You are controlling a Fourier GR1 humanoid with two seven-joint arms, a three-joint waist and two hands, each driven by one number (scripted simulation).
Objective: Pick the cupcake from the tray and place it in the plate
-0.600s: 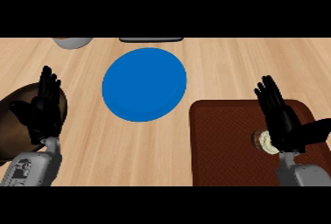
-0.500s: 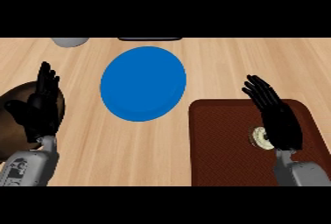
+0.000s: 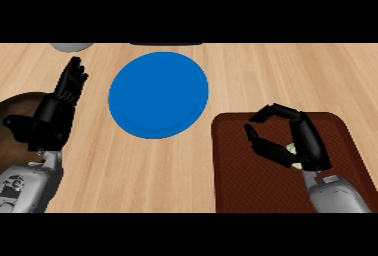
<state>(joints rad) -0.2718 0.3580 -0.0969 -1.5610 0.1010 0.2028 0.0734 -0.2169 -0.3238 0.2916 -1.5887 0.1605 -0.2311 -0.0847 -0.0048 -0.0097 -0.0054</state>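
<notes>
The cupcake (image 3: 293, 149) sits on the dark brown tray (image 3: 247, 190) at the lower right; only a pale sliver of it shows in the crook between thumb and palm. My right hand (image 3: 311, 146) is over it, fingers and thumb curled in toward each other round it. The blue plate (image 3: 158, 95) lies on the wooden counter to the upper left of the tray, with nothing on it. At the left edge my left hand (image 3: 54, 118) rests open, fingers up.
A dark brown round object (image 3: 13, 131) lies at the left edge, partly behind my left hand. A grey vessel (image 3: 71, 46) and a dark flat thing (image 3: 166, 44) sit at the counter's far edge.
My right hand has gone from flat and open to curled over the cupcake. The left hand has moved a little forward, its fingers tilting to the right.
</notes>
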